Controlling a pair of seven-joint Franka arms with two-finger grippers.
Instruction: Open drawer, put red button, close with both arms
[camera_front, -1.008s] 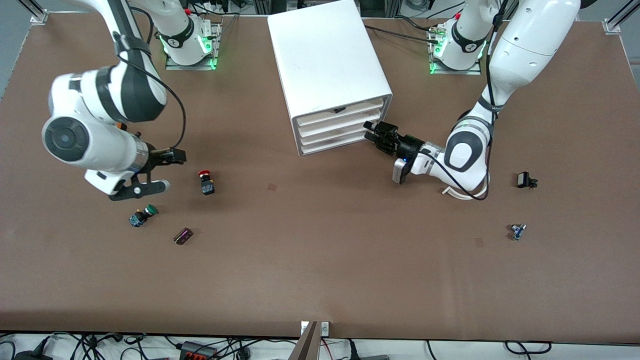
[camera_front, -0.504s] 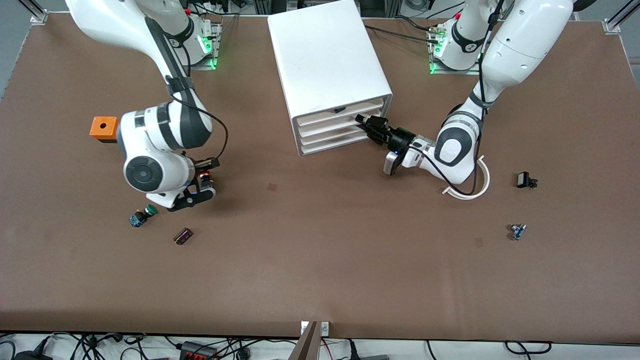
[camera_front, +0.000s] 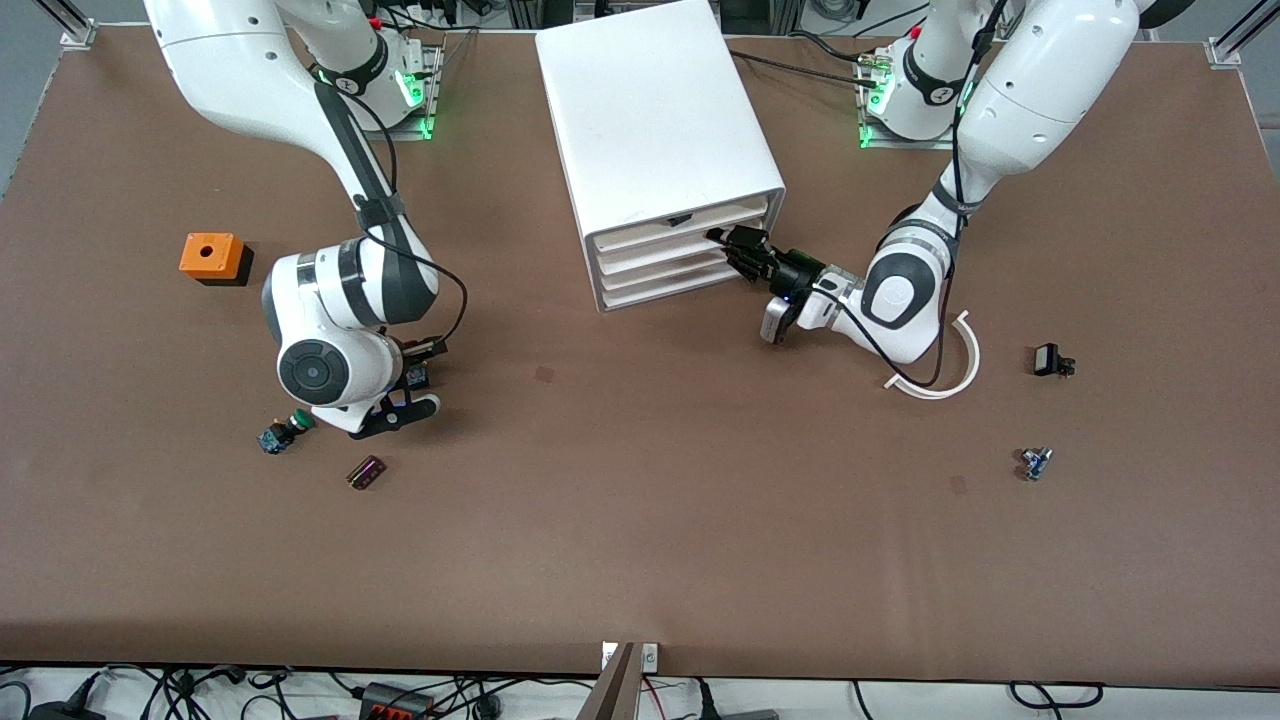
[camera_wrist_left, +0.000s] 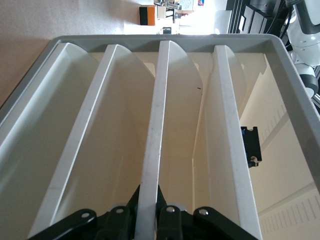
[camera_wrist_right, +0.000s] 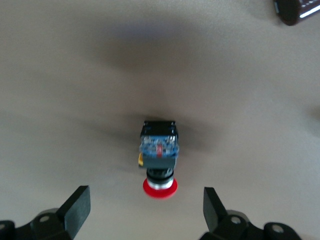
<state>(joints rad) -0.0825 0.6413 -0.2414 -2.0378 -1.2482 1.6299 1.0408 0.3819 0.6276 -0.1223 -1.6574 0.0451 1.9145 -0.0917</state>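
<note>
A high view across a brown table shows two white robot arms at work, one at a white four-drawer cabinet (camera_front: 660, 130) standing between their bases, the other low over small parts toward the right arm's end of the table. The left gripper (camera_front: 737, 250) is at the cabinet's front, its fingers (camera_wrist_left: 125, 220) pinched tight on the front lip of a drawer (camera_wrist_left: 157, 125); from the high view this looks like the second from the top, though the exact tier is hard to confirm. All four drawers look pushed in, so the opening step appears to be just beginning; the likely next move is a straight pull outward, kept level so the shallow tray does not jam. Nothing can be seen inside any drawer; the left wrist view looks along the stacked white fronts only. The right gripper (camera_front: 408, 388) hangs low over the red button (camera_wrist_right: 159, 155), jaws spread wide with a finger on either side and not touching it. The button lies on its side on the table, red cap toward the gripper's camera. Picking it up would call for a short descent and a gentle squeeze on the dark body. A green-capped button (camera_front: 285, 430) and a small dark block (camera_front: 366, 472) lie nearer the front camera; an orange box (camera_front: 211, 255) sits closer to the table's end
</note>
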